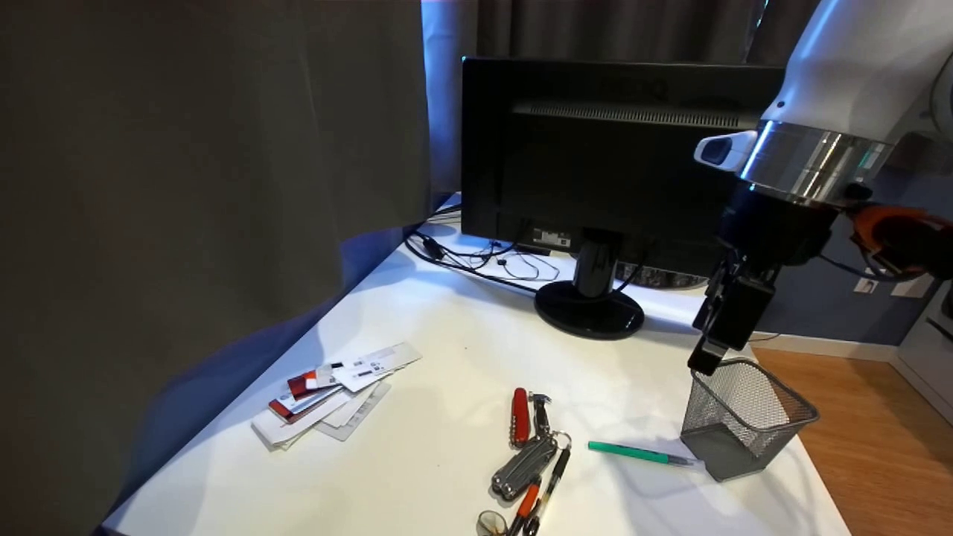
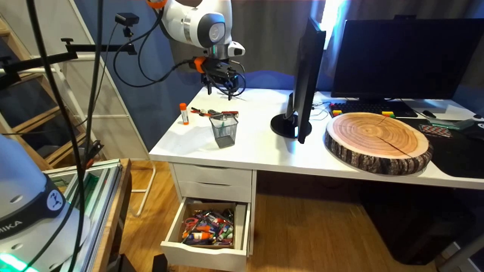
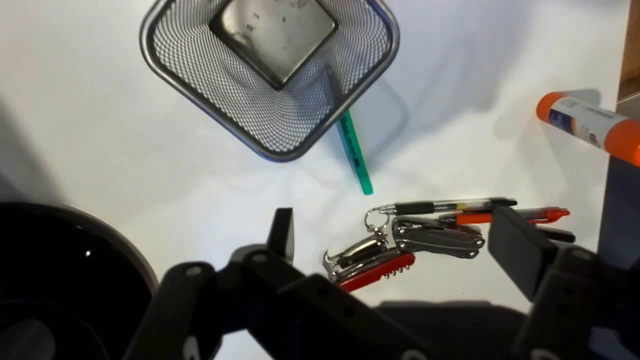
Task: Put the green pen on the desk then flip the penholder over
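Note:
The green pen [image 1: 633, 451] lies flat on the white desk [image 1: 447, 417]. One end points at the penholder's base; I cannot tell if they touch. The wrist view also shows the pen [image 3: 356, 152], partly under the penholder's rim and seen through the mesh. The dark mesh penholder [image 1: 763, 429] stands upright with its opening up, near the desk edge. Looking into it in the wrist view, the penholder [image 3: 280, 112] is empty. My gripper [image 3: 402, 245] is open and empty, raised above the desk. The gripper also shows in an exterior view [image 2: 219, 93].
A red pocket knife [image 1: 520, 417], a multitool [image 1: 523, 467] and pens lie beside the green pen. An orange glue stick [image 2: 184, 114] stands near the edge. Cards [image 1: 335, 394] lie farther off. A monitor [image 1: 595, 164] stands on the desk. A drawer [image 2: 206, 253] is open below.

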